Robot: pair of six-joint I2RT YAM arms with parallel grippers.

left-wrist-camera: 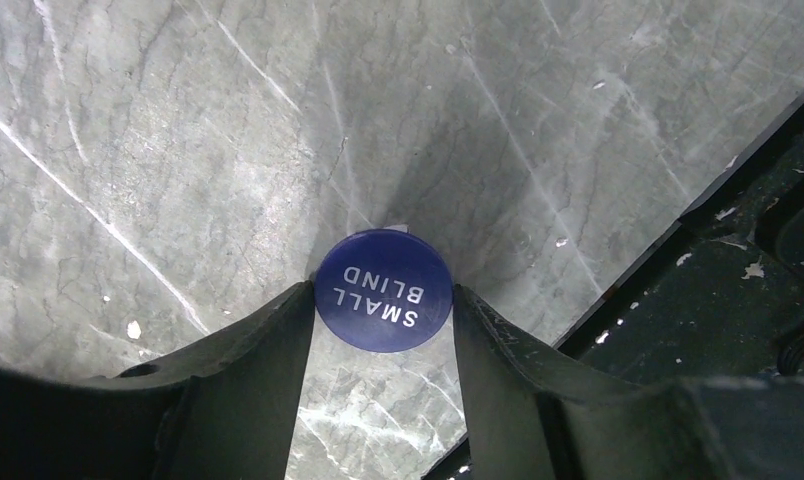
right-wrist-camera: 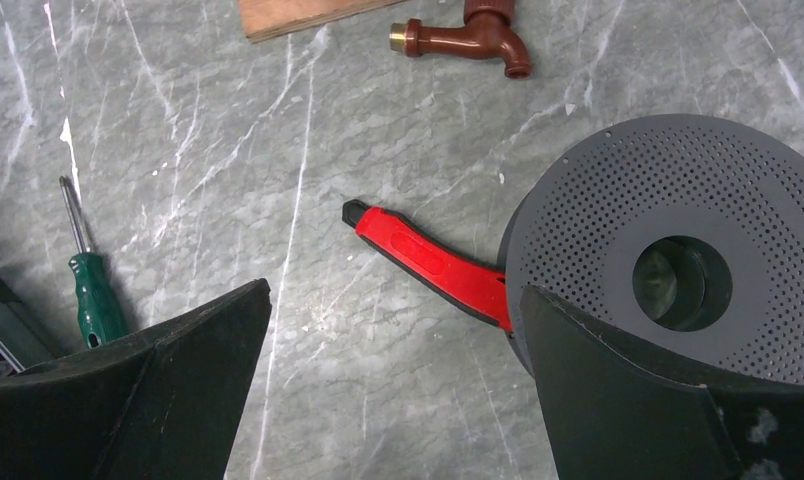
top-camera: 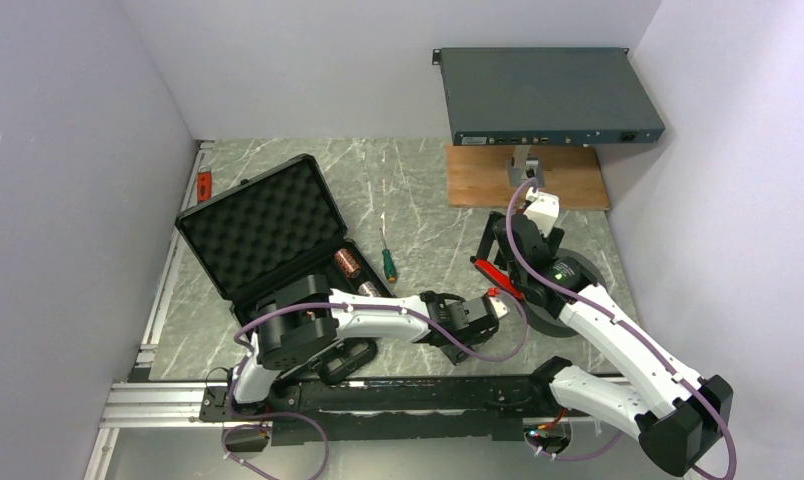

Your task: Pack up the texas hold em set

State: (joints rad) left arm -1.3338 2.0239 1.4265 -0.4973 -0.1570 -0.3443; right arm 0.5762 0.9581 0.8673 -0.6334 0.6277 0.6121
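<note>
The black briefcase (top-camera: 268, 225) lies open at the left, its foam-lined lid tilted back. Two short chip stacks (top-camera: 349, 262) lie in its base. My left gripper (left-wrist-camera: 383, 297) is closing on the blue round button (left-wrist-camera: 383, 290), marked SMALL BLIND, lying flat between both fingertips on the marble table. In the top view the left gripper (top-camera: 493, 303) is right of the case, near the table's front. My right gripper (right-wrist-camera: 393, 300) is open and empty over the table. In the top view it (top-camera: 496, 245) hangs behind the left gripper. No dice show.
A red-handled tool (right-wrist-camera: 428, 262) lies partly under the large grey perforated disc (right-wrist-camera: 678, 250), beside my right finger. A green-handled screwdriver (right-wrist-camera: 93, 295) lies right of the case. A brown tap (right-wrist-camera: 478, 35), a wooden board (top-camera: 526, 178) and a grey rack unit (top-camera: 543, 95) stand at the back.
</note>
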